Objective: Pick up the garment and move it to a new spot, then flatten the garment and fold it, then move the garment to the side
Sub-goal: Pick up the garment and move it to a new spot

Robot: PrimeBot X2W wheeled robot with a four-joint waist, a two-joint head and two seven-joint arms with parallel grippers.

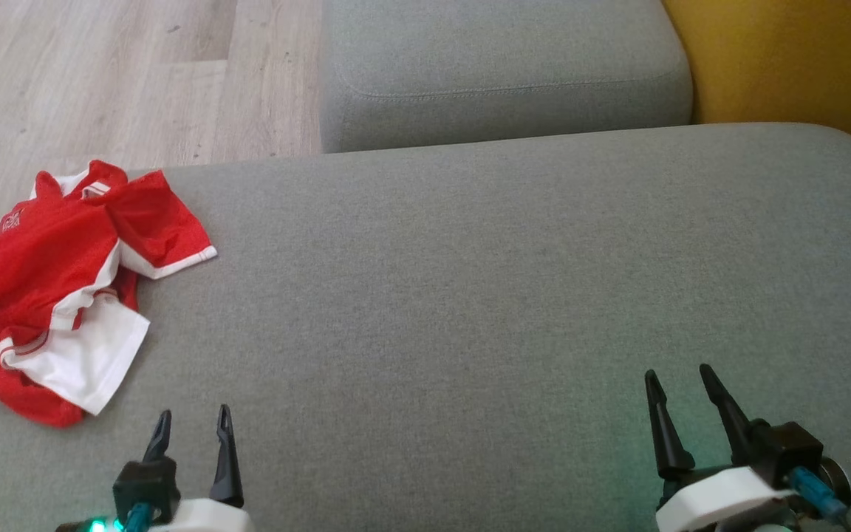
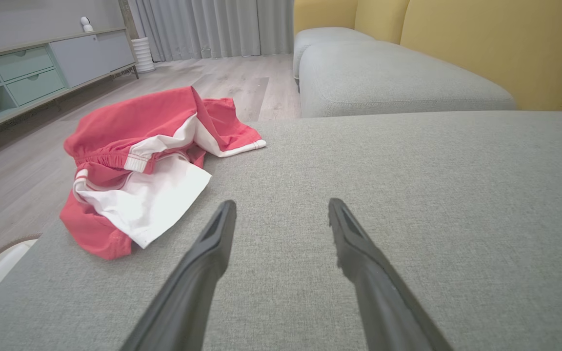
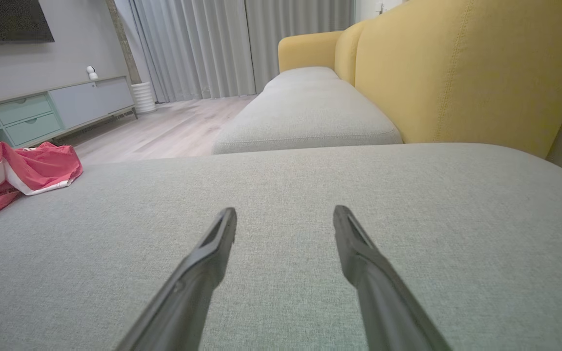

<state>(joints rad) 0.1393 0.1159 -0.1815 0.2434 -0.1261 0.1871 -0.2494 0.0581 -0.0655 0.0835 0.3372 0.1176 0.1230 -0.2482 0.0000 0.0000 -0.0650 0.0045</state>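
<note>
A crumpled red and white garment [image 1: 63, 288] lies at the left edge of the grey sofa cushion [image 1: 484, 295], partly hanging over it. In the left wrist view the garment [image 2: 149, 161] sits ahead and to the left of my fingers. In the right wrist view the garment [image 3: 12, 173] shows far left. My left gripper [image 1: 193, 425] is open and empty, low over the cushion, a little to the right of the garment's near end. My right gripper [image 1: 680, 380] is open and empty, over the cushion's right part, far from the garment.
A second grey seat cushion [image 1: 499, 66] adjoins at the back, with the yellow backrest [image 1: 787, 59] to the right. Wooden floor [image 1: 100, 74] lies beyond the left edge. A low cabinet [image 2: 27, 73] and curtains [image 3: 212, 44] stand across the room.
</note>
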